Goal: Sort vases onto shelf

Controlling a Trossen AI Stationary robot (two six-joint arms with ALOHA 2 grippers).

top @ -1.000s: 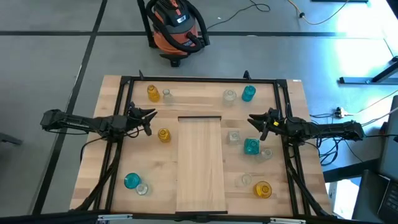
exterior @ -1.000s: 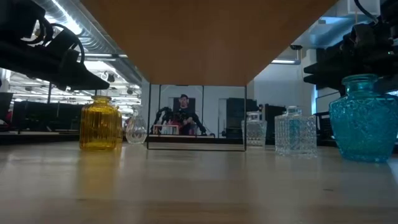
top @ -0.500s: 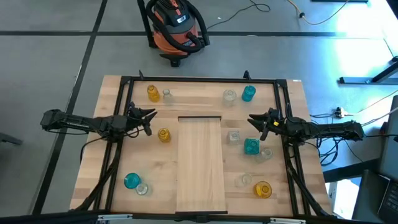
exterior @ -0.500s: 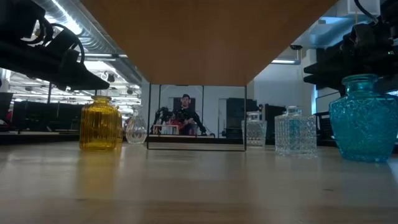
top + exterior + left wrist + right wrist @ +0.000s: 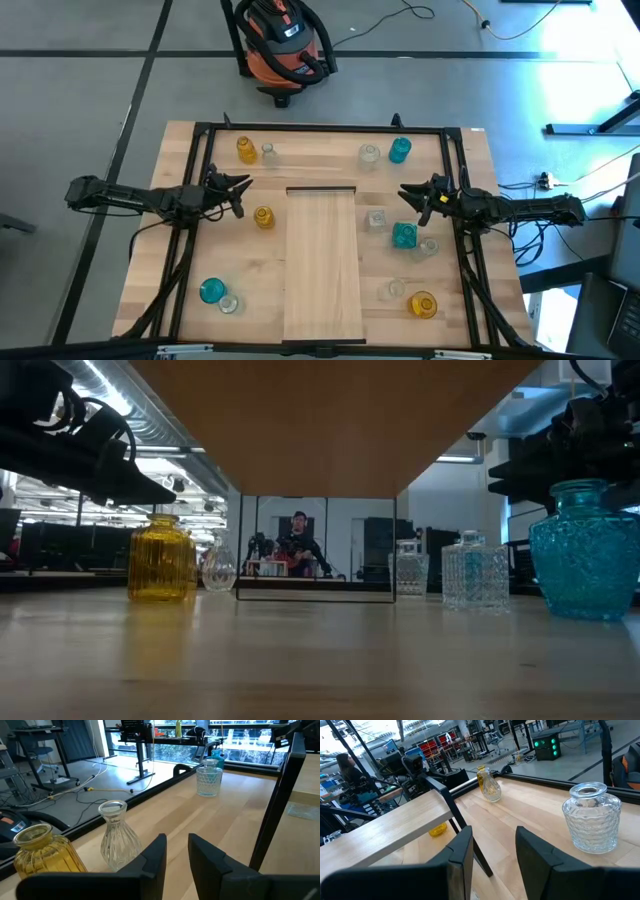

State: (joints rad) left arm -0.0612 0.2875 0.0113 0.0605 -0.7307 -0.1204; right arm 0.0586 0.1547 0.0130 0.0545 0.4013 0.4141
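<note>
The shelf [image 5: 322, 265] is a pale plank raised on thin black legs [image 5: 465, 832] in the middle of the table, with a black bar [image 5: 321, 188] at its far end. Small vases stand on the tabletop on both sides of it: amber [image 5: 263, 216], teal [image 5: 404, 235], clear square [image 5: 376, 218], and others near the far and near edges. My left gripper [image 5: 240, 192] hovers open at the left, near an amber vase [image 5: 42, 852] and a clear one [image 5: 117, 837]. My right gripper [image 5: 405, 195] hovers open at the right, with a clear round vase [image 5: 591, 817] ahead of it.
A black rail frame [image 5: 320, 128] runs around the table. An orange shop vacuum [image 5: 280, 45] stands on the floor beyond the far edge. A person [image 5: 298, 540] sits in the room behind. Bare tabletop shows between the shelf and the left vases [image 5: 240, 255].
</note>
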